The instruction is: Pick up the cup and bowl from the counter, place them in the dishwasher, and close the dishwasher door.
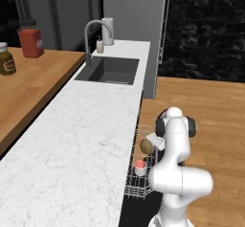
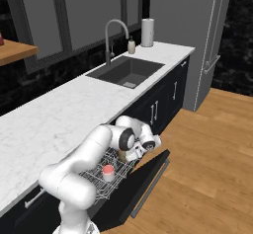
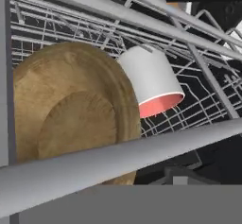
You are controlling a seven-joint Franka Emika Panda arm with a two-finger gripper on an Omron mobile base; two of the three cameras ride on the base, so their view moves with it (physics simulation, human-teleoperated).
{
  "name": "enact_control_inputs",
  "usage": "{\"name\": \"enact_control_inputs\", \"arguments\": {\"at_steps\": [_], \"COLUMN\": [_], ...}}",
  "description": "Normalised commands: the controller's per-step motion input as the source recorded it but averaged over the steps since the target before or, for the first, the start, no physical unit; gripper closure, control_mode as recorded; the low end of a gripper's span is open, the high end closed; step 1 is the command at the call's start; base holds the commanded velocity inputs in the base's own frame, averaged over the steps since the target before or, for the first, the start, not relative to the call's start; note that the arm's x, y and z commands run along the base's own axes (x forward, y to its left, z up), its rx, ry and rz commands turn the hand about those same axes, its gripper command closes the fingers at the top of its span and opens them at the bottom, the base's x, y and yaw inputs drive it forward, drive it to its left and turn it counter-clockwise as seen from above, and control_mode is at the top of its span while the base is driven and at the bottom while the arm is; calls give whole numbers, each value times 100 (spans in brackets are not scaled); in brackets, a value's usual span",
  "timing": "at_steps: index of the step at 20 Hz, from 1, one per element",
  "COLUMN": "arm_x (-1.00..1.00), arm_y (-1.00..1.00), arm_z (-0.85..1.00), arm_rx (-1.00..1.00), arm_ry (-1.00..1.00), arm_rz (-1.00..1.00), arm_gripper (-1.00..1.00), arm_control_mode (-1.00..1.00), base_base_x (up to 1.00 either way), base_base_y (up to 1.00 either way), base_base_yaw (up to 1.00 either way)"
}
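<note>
1. The arm is seen bent low over the rack (image 2: 101,181), at lower centre of the right base view.
2. The gripper (image 2: 129,153) is placed just at the bowl (image 2: 121,154); whether its jaws are open or closed on the bowl cannot be told.
3. The bowl (image 3: 66,119) is shown tilted among the rack wires at the left of the hand view.
4. The cup (image 1: 139,166) is stood upright in the rack, near the bowl (image 1: 147,146).
5. The door (image 2: 143,183) is lowered open below the counter (image 2: 59,114).
</note>
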Motion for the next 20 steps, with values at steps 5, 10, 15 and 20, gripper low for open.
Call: {"name": "enact_control_inputs", "arguments": {"at_steps": [5, 10, 15, 20], "arm_x": [-39, -48, -28, -28], "arm_y": [-45, -16, 0, -20], "arm_z": [3, 16, 0, 45], "arm_rx": [0, -8, -24, -24], "arm_ry": [-15, -34, -43, -39], "arm_rz": [-19, -19, -21, -19], "arm_gripper": [-100, -100, -100, -100], "arm_control_mode": [-100, -100, -100, -100], "base_base_x": [0, 0, 0, 0], "base_base_y": [0, 0, 0, 0], "base_base_yaw": [0, 0, 0, 0]}}
